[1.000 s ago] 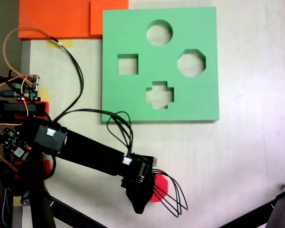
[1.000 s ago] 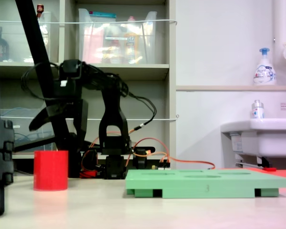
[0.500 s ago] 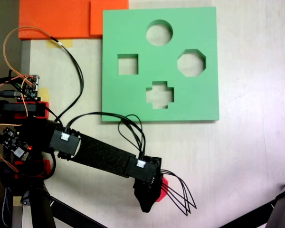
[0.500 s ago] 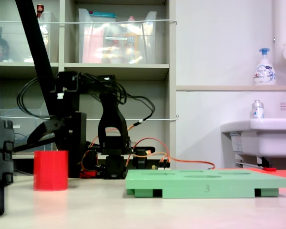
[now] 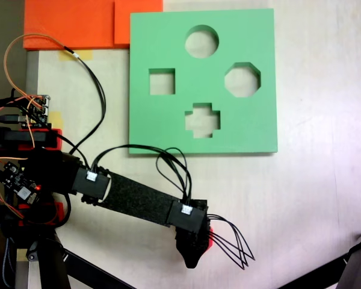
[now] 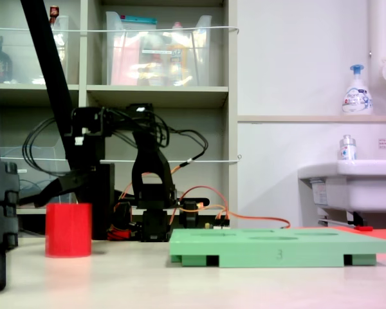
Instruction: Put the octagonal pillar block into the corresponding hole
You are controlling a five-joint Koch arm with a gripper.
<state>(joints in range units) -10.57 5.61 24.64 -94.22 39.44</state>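
The green foam board (image 5: 168, 36) lies at the top middle of the table, with the octagonal hole (image 5: 242, 79) near its right side. The red octagonal pillar block (image 5: 210, 240) is almost covered by my arm from above; only a red sliver shows. From the side the block (image 6: 68, 230) stands upright on the table, left of the board (image 6: 276, 248). My gripper (image 5: 195, 248) hangs directly over the block. In the side fixed view the gripper (image 6: 69, 197) is open, one jaw splayed to the left, the other dropping beside the block's right edge.
The board also has round (image 5: 201, 41), square (image 5: 162, 81) and cross-shaped (image 5: 203, 120) cutouts. Orange foam sheets (image 5: 72, 24) lie at the top left. The arm base with loose wires (image 5: 30, 174) sits at the left edge. A tripod leg (image 5: 349, 271) crosses the bottom right corner.
The gripper has moved right in the top-down view, covering more of the red block, and has sunk lower toward it in the side view. Block and board have not moved.
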